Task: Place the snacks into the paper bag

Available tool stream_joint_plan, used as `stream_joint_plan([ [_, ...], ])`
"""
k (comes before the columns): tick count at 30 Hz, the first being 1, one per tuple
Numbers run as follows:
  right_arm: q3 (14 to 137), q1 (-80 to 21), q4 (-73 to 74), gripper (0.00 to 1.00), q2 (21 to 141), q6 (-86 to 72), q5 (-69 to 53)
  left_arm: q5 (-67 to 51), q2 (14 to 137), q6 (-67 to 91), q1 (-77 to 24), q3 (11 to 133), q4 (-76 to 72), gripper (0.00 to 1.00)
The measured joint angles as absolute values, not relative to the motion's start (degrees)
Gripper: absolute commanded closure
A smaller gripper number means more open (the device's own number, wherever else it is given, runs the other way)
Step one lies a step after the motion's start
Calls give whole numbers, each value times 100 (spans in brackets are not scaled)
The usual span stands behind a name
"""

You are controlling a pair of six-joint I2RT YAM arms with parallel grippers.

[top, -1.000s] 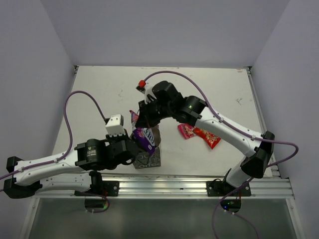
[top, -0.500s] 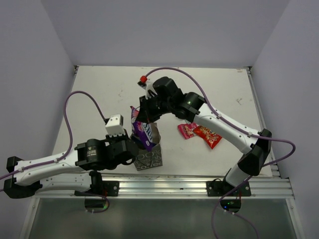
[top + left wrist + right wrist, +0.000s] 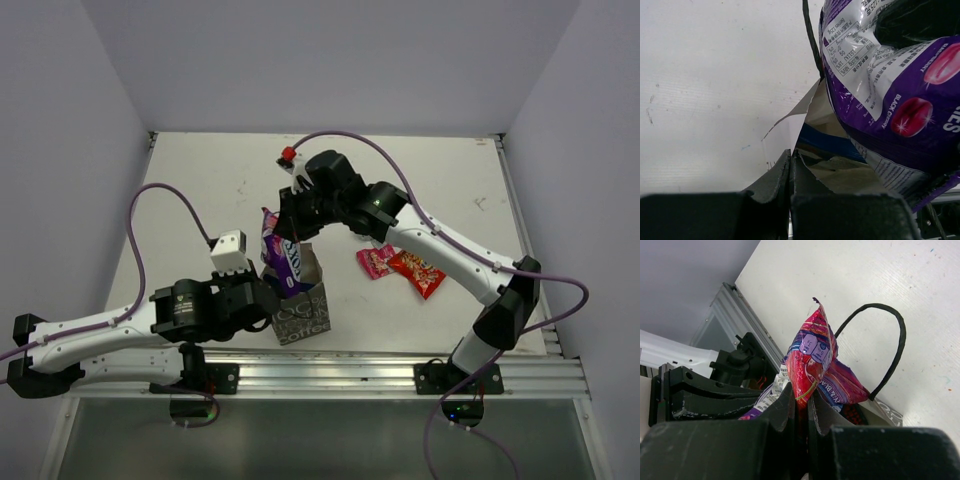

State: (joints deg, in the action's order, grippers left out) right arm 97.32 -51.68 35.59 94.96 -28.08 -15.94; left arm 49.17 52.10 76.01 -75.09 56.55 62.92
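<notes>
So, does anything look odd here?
The purple packet juts high out of the paper bag, pinched by the right gripper. The bag's rim looks crumpled where the left gripper clamps it.

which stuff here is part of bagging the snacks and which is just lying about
Part of the job:
- paper bag, rim pinched by the left gripper
- purple Fox's packet, held at the bag's mouth by the right gripper
- pink packet and red packet, on the table

Not part of it:
- purple cables
- metal rail
</notes>
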Motion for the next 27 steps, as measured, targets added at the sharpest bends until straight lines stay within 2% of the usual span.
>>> stream_joint_plan([
  [9, 8973, -5170, 3109, 100, 9157, -2783, -1350, 4845, 5210, 7612, -7516, 5655, 6309, 100],
  [27, 8335, -5704, 3319, 100, 8405, -2285, -596, 4829, 5146, 7651, -7546, 5655, 6305, 100],
])
